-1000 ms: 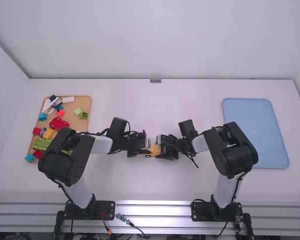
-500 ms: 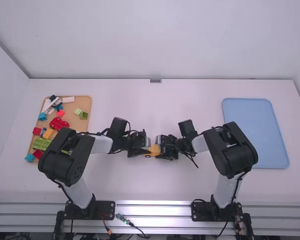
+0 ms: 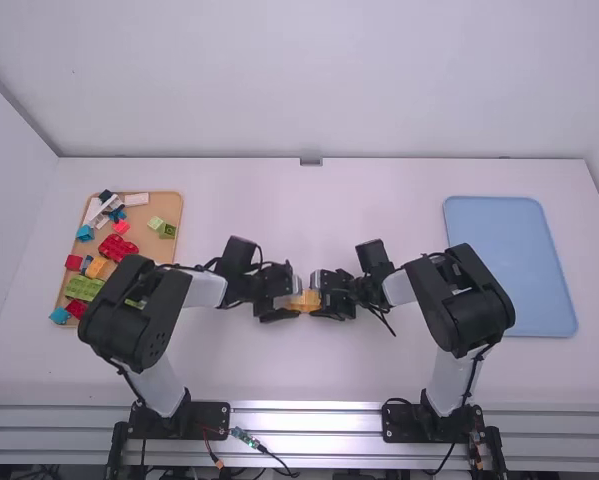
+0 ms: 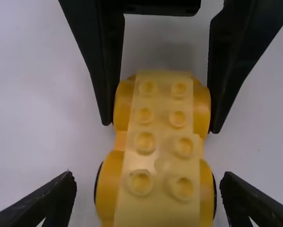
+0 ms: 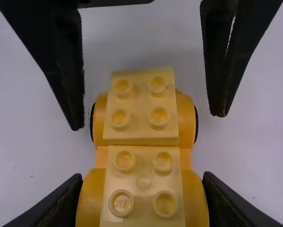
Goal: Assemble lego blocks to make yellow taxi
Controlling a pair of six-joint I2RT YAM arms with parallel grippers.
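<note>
In the high view, find the yellow car build (image 4: 165, 137) near the middle of the counter (image 3: 309, 200), between the two end effectors. Reaching in from 9 o'clock with the left end effector (image 3: 296, 301): fingers apart, straddling the 9 o'clock end of the build, just beside it on both sides, with a gap visible in both wrist views. Reaching in from 3 o'clock with the right end effector (image 3: 320, 302): clamped on the rounded fenders at the build's 3 o'clock end. Can make out pale yellow studded pieces (image 5: 143, 109) along the top in two sections, parted by a seam, with deeper yellow fenders (image 5: 184, 118) bulging at both sides and black wheel edges (image 4: 215, 194) at the 9 o'clock end. Cannot tell whether touching the counter underneath.

Toward 9 o'clock on the counter, see a tan tray (image 3: 175, 205), partly hidden behind the left arm (image 3: 129, 315). Inside, spot a white block (image 3: 137, 199) at 12 o'clock, pale green blocks (image 3: 162, 227) at 2 o'clock, a red block (image 3: 118, 246) around the middle, a turquoise block (image 3: 84, 233) toward 10 o'clock, and a green block (image 3: 83, 288) toward 7 o'clock. At 3 o'clock, see a light blue tray (image 3: 514, 265), lying flat.
</note>
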